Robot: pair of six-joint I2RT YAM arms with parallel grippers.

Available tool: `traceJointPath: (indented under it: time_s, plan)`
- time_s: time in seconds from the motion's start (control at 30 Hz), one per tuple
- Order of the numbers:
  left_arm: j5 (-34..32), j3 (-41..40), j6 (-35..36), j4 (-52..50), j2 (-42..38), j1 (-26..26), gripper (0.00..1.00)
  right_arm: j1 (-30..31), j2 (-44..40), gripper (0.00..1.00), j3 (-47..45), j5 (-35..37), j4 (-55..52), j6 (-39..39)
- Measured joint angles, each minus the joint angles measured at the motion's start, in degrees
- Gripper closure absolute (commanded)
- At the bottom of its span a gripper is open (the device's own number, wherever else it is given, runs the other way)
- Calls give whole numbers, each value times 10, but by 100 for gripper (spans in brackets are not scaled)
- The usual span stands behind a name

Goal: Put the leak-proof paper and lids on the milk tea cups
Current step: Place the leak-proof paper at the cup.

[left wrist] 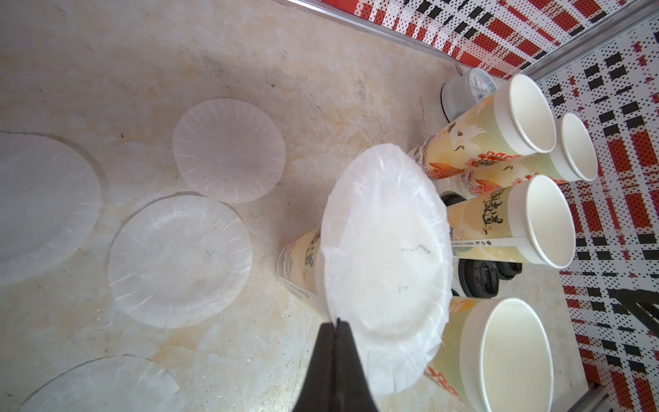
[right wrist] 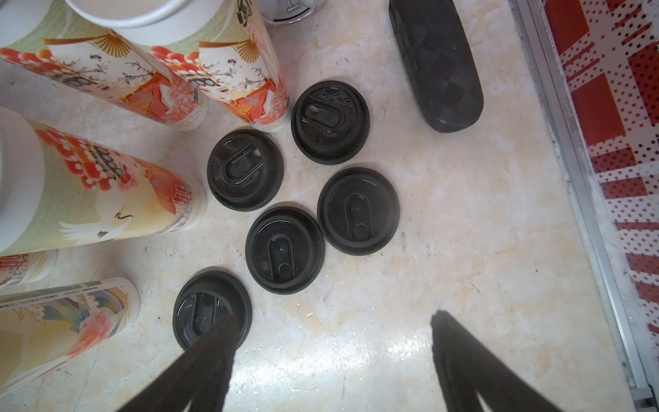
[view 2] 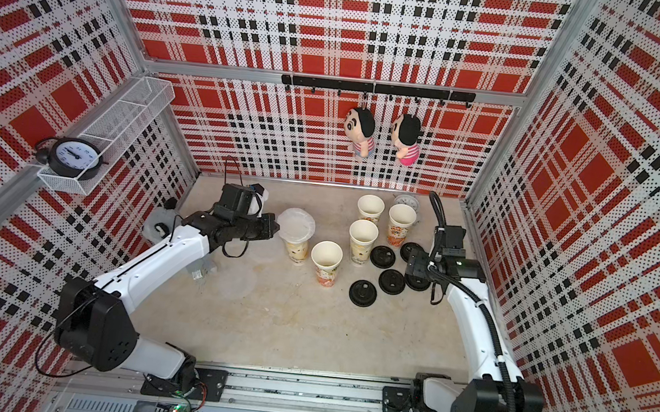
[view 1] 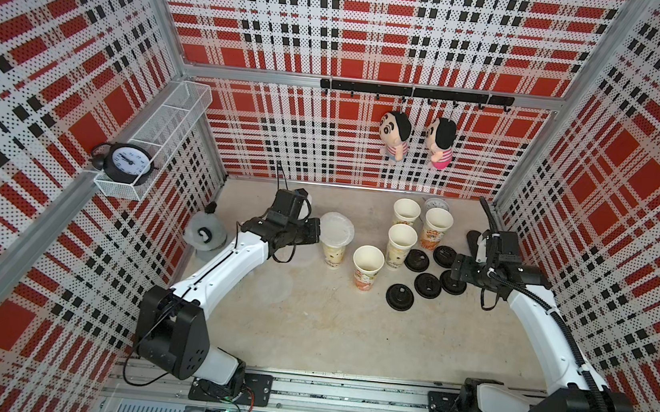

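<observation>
One leak-proof paper (view 1: pixel 336 228) (view 2: pixel 296 223) (left wrist: pixel 385 249) lies over the mouth of the leftmost milk tea cup (view 1: pixel 333 254) (left wrist: pixel 299 260). My left gripper (view 1: pixel 317 231) (view 2: pixel 274 226) (left wrist: pixel 337 321) is shut on that sheet's near edge. Beside it stand several uncovered cups (view 1: pixel 368 261) (view 1: pixel 402 239) (view 2: pixel 402 219) (left wrist: pixel 513 356). Several loose sheets (left wrist: pixel 228 149) (left wrist: pixel 180 260) lie flat on the table. My right gripper (view 1: pixel 457 272) (view 2: pixel 414 266) (right wrist: pixel 333 317) hangs open above the black lids, holding nothing.
Several black round lids (view 1: pixel 428 285) (right wrist: pixel 285 249) lie right of the cups. A black glasses case (right wrist: pixel 437 60) lies by the right wall. A small clear round jar (view 1: pixel 436 204) (left wrist: pixel 470 89) stands behind the cups. Plaid walls close in three sides.
</observation>
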Motion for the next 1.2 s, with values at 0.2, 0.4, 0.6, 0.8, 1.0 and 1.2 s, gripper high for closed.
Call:
traceJointPath:
  time_s: [0.2, 0.4, 0.6, 0.8, 1.0, 1.2]
  plan:
    - [0, 0, 5, 0, 0, 1, 98, 0, 0, 11, -1, 0, 0, 0]
    - [2, 0, 9, 0, 1, 1, 85, 0, 0, 11, -1, 0, 0, 0]
    - [4, 0, 10, -1, 1, 2, 76, 0, 0, 11, -1, 0, 0, -2]
    - [4, 0, 10, -1, 1, 2, 73, 0, 0, 11, -1, 0, 0, -2]
    - [0, 1, 12, -7, 1, 5, 48, 0, 3, 9, -1, -1, 0, -2]
    - [-13, 23, 18, -28, -2, 7, 23, 0, 20, 8, -6, -2, 0, 9]
